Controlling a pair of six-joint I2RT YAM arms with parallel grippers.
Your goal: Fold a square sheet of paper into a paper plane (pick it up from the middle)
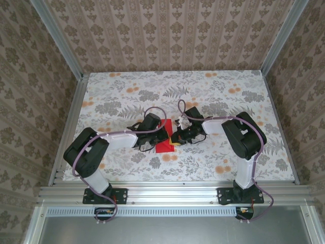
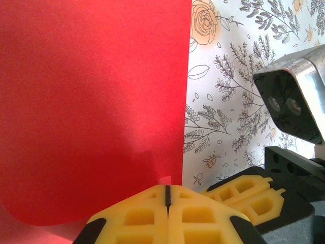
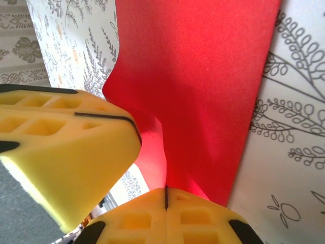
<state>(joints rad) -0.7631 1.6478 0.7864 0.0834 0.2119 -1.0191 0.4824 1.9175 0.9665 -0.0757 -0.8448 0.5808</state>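
The square sheet of paper (image 1: 164, 138) is bright red and lies at the table's middle between both grippers, partly lifted and curved. My left gripper (image 1: 161, 136) comes in from the left; in the left wrist view its yellow fingertips (image 2: 166, 195) are shut with the sheet's (image 2: 91, 101) edge running into the seam. From the right, my right gripper (image 1: 175, 138) has its jaws (image 3: 166, 195) shut, and they pinch a raised ridge of the paper (image 3: 203, 76). Both sets of fingertips sit almost touching: the left fingers (image 3: 71, 147) show in the right wrist view, the right fingers (image 2: 244, 195) in the left.
A floral cloth covers the table (image 1: 203, 91), which is walled by patterned panels on three sides with aluminium posts at the corners. An aluminium rail (image 1: 167, 192) runs along the near edge by the arm bases. The right arm's black and silver wrist body (image 2: 294, 101) hangs close beside the left fingers.
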